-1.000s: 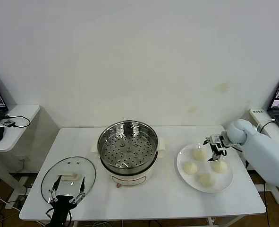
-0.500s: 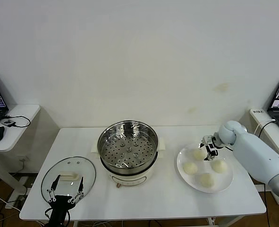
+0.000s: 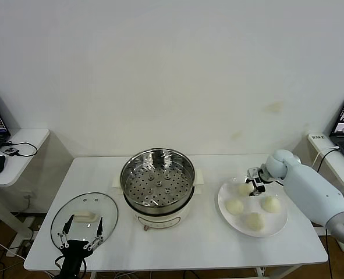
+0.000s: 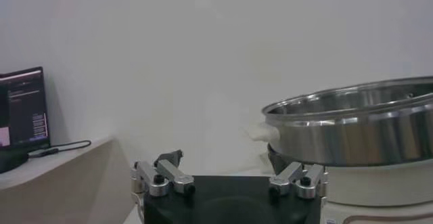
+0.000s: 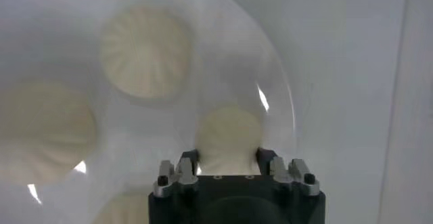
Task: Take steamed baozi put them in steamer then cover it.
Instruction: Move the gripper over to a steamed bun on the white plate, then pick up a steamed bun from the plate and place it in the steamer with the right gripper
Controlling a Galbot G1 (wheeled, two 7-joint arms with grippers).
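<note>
Left gripper hangs with its fingers spread wide and empty, poised over the near edge of the glass cover, which lies flat to the left of the steamer; we judge it waits there because covering is the last step. We count one cover, handle up, and one steamer, its perforated tray bare, so no bun has yet been moved. To the right of the steamer sits one white plate bearing four steamed baozi, set well apart, presumably so that fingers can pass either side of each. Right gripper reaches down at the plate's far side, farthest from us; its wrist camera shows the jaws closed on one bun, the fingers pressed against its flanks. That bun appears to rest on the plate, not yet lifted.
</note>
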